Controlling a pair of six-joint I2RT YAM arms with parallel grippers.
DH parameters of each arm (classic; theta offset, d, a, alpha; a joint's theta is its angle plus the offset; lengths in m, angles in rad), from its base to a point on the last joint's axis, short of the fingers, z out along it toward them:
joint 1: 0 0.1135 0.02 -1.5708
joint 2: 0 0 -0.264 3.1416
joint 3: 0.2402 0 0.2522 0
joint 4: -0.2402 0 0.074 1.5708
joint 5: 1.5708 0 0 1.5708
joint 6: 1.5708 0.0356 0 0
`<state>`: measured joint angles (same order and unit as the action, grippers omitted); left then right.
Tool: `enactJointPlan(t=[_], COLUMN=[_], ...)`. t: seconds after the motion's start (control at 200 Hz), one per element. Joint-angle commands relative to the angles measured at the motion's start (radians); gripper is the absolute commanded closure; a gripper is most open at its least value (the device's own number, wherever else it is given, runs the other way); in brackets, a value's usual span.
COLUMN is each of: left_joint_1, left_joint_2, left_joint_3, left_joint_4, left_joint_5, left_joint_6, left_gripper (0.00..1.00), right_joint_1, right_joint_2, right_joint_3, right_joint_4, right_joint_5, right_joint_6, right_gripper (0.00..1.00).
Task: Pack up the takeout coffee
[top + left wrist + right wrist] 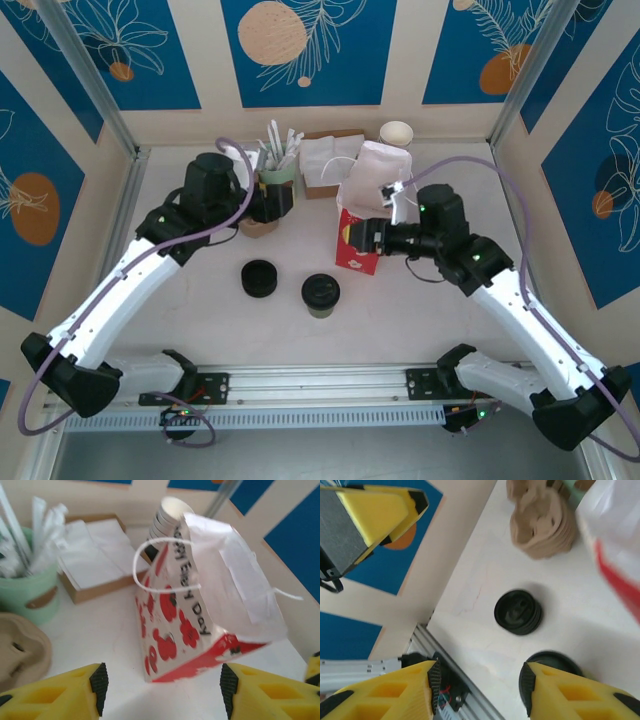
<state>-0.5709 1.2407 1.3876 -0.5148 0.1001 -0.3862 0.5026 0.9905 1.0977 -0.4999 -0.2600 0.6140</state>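
The takeout coffee [321, 293], a short olive-green cup with a black lid, stands on the table in front of the red-and-white bag [365, 205]. In the right wrist view its lid [555, 659] peeks out from behind my right finger. My right gripper [352, 237] hovers in front of the bag, above the coffee, and is open [480, 687] with bare table between its fingers. Over by the green straw cup, my left gripper [272, 203] faces the bag [200, 605] and is open [162, 687] with nothing in it. The bag leans with its white top open.
A stack of loose black lids [260, 278] [518, 612] sits left of the coffee. At the back stand a green cup of straws [277, 172], a box of napkins [325, 165] and stacked paper cups [396, 133]. Brown pulp carriers [540, 520] lie by the left gripper.
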Motion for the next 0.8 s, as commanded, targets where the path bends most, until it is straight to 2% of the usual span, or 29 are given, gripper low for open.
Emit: enactJointPlan(t=[0.0,0.195,0.425,0.635,0.795], left_joint_1=[0.030,0.051,0.085,0.174,0.293], left_joint_2=[0.023,0.051,0.057,0.045,0.072], left_joint_3=[0.070,0.143,0.107,-0.059,-0.192], left_joint_4=[0.001,-0.024,-0.075,-0.001,0.108], left_joint_5=[-0.094,-0.168,-0.281,-0.273,-0.150], left_joint_6=[0.055,0.107,0.118,0.033,-0.089], left_gripper=[0.37,0.34,0.30,0.28,0.29], right_joint_1=[-0.081,-0.188,-0.209,-0.212,-0.212], right_joint_2=[-0.004,0.015,0.020,0.023,0.036], right_joint_3=[0.079,0.161,0.192,0.187,0.183], right_joint_4=[-0.049,-0.052,-0.042,-0.024,-0.017], right_joint_5=[-0.076,-0.133,-0.165,-0.206,-0.226], right_joint_6=[-0.082,-0.099,-0.083,-0.068,-0.058], right_gripper=[0.51,0.54,0.56,0.58,0.58])
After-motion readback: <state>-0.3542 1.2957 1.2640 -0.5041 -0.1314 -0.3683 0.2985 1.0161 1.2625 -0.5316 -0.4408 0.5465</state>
